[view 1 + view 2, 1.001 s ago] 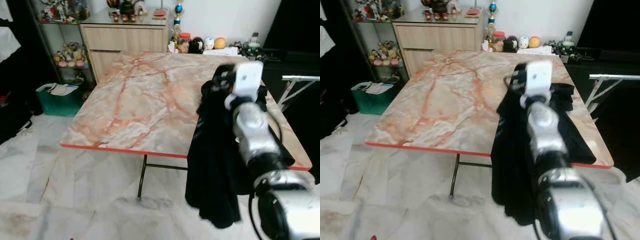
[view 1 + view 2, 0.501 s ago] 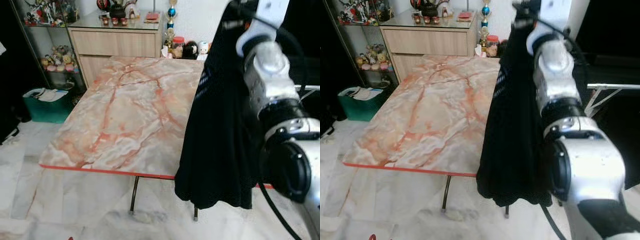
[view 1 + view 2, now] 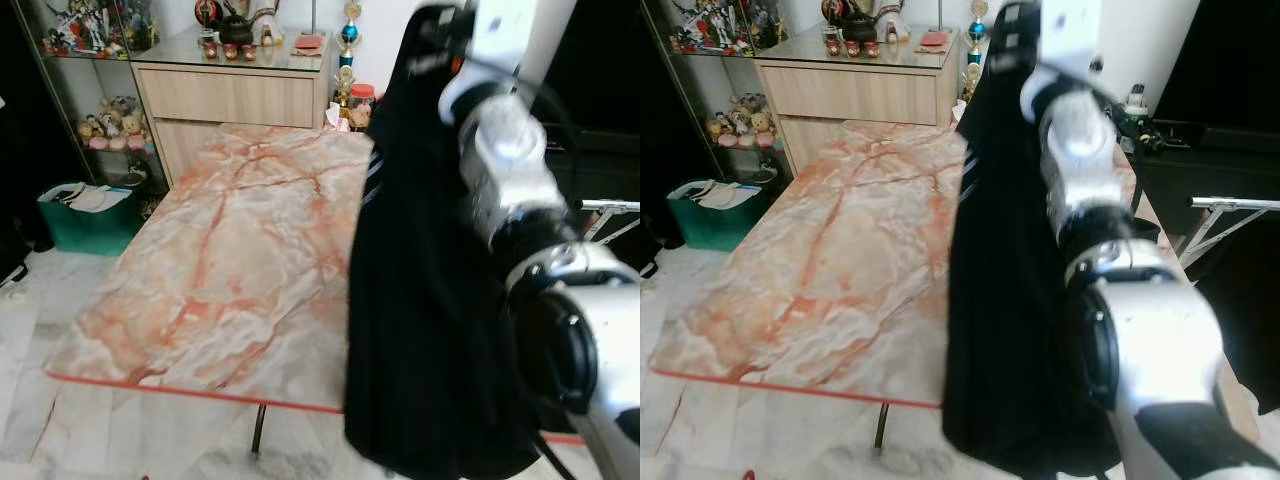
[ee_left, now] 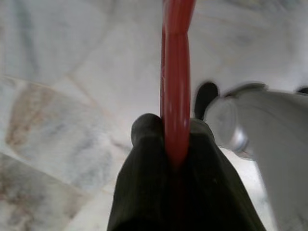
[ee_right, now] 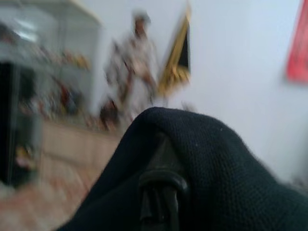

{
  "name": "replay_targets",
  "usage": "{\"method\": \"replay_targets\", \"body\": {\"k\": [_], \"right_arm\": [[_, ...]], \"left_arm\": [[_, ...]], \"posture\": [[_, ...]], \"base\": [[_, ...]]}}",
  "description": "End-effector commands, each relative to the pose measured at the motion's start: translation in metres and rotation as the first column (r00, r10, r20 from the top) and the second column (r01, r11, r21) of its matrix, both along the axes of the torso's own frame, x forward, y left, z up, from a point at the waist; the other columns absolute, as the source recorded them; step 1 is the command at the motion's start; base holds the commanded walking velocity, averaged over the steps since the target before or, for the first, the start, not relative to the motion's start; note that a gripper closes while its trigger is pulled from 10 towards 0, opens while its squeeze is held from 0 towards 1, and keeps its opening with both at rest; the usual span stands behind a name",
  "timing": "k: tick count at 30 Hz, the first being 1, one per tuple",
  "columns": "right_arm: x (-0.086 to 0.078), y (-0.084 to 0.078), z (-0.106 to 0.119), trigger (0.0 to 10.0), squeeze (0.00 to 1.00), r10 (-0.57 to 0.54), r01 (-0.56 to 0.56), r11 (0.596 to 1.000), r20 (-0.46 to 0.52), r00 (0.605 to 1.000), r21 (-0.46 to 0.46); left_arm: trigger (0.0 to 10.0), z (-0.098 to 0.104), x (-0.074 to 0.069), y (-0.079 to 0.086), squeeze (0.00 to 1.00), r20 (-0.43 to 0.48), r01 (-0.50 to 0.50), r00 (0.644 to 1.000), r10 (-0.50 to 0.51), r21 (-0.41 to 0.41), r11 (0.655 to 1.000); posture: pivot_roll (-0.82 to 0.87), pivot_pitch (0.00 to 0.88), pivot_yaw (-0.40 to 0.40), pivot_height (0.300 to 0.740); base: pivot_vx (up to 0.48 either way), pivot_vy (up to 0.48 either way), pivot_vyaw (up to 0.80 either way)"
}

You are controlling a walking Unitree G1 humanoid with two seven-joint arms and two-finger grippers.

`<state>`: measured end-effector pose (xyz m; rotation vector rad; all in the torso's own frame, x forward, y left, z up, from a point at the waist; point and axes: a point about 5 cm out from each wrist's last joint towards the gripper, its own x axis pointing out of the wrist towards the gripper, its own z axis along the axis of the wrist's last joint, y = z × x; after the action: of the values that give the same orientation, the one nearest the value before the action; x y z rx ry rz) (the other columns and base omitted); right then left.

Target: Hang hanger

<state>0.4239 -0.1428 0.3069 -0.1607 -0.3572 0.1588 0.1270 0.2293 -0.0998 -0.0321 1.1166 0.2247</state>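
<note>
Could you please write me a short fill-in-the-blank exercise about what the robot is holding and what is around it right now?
1. The right gripper holds up a garment whose colour is ____.
2. The left gripper's fingers are closed on a hanger whose colour is ____.
3. The table has a marble-patterned top with an edge coloured ____.
4. Beside the table, the green bin stands on the ____.

Missing words: black; red; red; floor

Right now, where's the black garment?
In the left eye view the black garment hangs from the raised right gripper, on the robot's right, draping past the near right edge of the marble table.
</note>
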Motion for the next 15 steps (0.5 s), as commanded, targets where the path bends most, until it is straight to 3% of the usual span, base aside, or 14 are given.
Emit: {"method": "replay_targets", "body": {"k": [1, 2, 3, 5, 6, 9, 12, 15], "right_arm": [[0.001, 0.001, -0.014, 10.0, 0.00, -0.017, 0.017, 1.000, -0.056, 0.998, -0.010], [0.001, -0.003, -0.030, 10.0, 0.00, -0.030, 0.030, 1.000, -0.104, 0.994, -0.005], [-0.003, -0.011, -0.067, 10.0, 0.00, -0.043, 0.042, 0.999, -0.206, 0.978, -0.006], [-0.005, -0.013, -0.078, 10.0, 0.00, -0.046, 0.044, 0.999, -0.234, 0.971, -0.011], [-0.012, -0.018, -0.109, 10.0, 0.00, -0.049, 0.046, 0.999, -0.302, 0.952, -0.017], [-0.032, -0.031, -0.161, 10.0, 0.00, -0.047, 0.049, 0.999, -0.397, 0.916, -0.005], [-0.047, -0.040, -0.183, 10.0, 0.00, -0.065, 0.086, 0.996, -0.422, 0.904, 0.030], [-0.072, -0.033, -0.192, 10.0, 0.00, -0.043, 0.073, 0.996, -0.415, 0.909, 0.057]], "left_arm": [[10.0, 0.000, -0.002, 0.004, 0.00, -0.008, 0.011, 1.000, -0.011, 0.018, 1.000], [10.0, 0.000, -0.003, 0.004, 0.00, -0.011, 0.012, 1.000, -0.012, 0.014, 1.000], [10.0, 0.000, -0.004, 0.003, 0.00, -0.017, 0.024, 1.000, -0.024, 0.012, 1.000], [10.0, -0.001, -0.004, 0.003, 0.00, -0.019, 0.030, 0.999, -0.029, 0.014, 0.999], [10.0, -0.001, -0.005, 0.004, 0.00, -0.022, 0.027, 0.999, -0.026, 0.015, 1.000], [10.0, -0.001, -0.009, 0.007, 0.00, -0.029, 0.027, 0.999, -0.026, 0.019, 0.999], [10.0, 0.000, -0.011, 0.012, 0.00, -0.032, 0.024, 0.999, -0.023, 0.023, 0.999], [10.0, 0.000, -0.012, 0.016, 0.00, -0.040, 0.042, 0.998, -0.041, 0.031, 0.999]], "posture": [[0.07, 0.000, 0.017, 0.740], [0.07, 0.000, 0.016, 0.740], [0.06, 0.000, 0.020, 0.740], [0.06, 0.000, 0.022, 0.740], [0.05, 0.000, 0.021, 0.740], [0.04, 0.000, 0.024, 0.740], [0.04, 0.000, 0.029, 0.740], [0.02, 0.000, 0.037, 0.740]], "base": [[0.262, 0.000, 0.00], [0.000, 0.000, 0.00], [0.000, 0.000, 0.00], [0.000, 0.000, 0.00], [0.000, 0.000, 0.00], [0.000, 0.000, 0.00], [0.000, 0.000, 0.00], [0.000, 0.000, 0.00]]}}
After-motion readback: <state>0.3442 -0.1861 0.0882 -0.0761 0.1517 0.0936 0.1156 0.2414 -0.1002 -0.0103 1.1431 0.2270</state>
